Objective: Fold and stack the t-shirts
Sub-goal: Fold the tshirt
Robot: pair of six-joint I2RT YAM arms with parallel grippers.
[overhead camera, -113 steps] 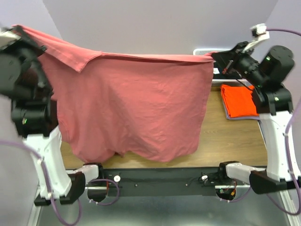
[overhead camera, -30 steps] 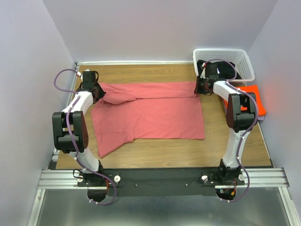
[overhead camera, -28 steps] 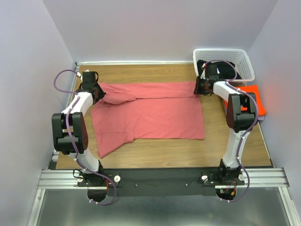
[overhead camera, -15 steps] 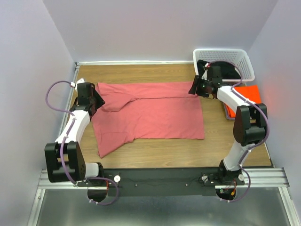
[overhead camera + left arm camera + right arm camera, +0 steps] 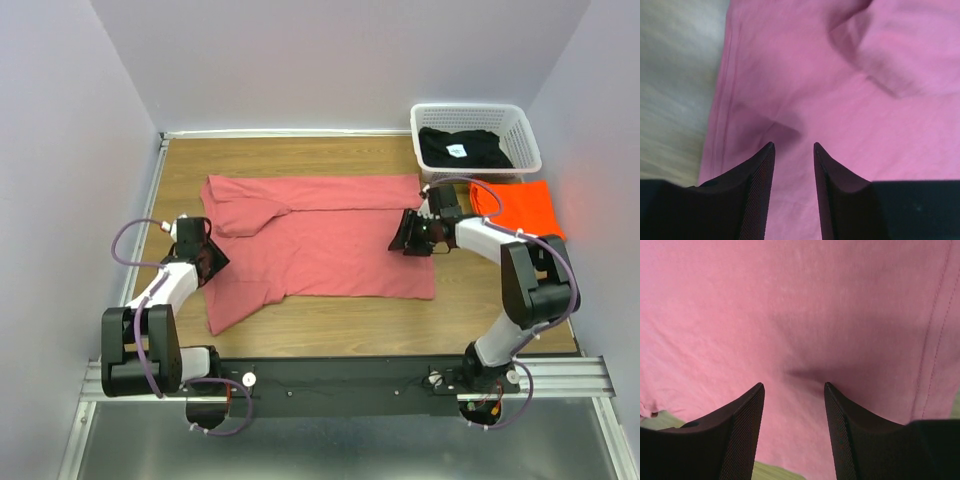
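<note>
Hovering over the dusty pink-red t-shirt (image 5: 320, 245), which lies partly folded across the middle of the table (image 5: 300, 155), I have both grippers parted and empty. My left gripper (image 5: 203, 260) sits at the shirt's left edge, beside the sleeve (image 5: 232, 300) that trails toward the near-left corner. Its fingers stand a narrow gap apart above a soft ridge of cloth. My right gripper (image 5: 408, 238) is over the shirt's right edge, jaws somewhat wider, with the stitched hem just beside it.

The orange t-shirt (image 5: 520, 205) lies folded at the table's right edge, and the black t-shirt (image 5: 465, 150) is in the basket (image 5: 475, 108) at the far-right corner.

I judge another fold is next. I should pinch each edge cleanly, lift both sides together and carry them evenly, so the crease runs straight and the sleeve tucks inside.
</note>
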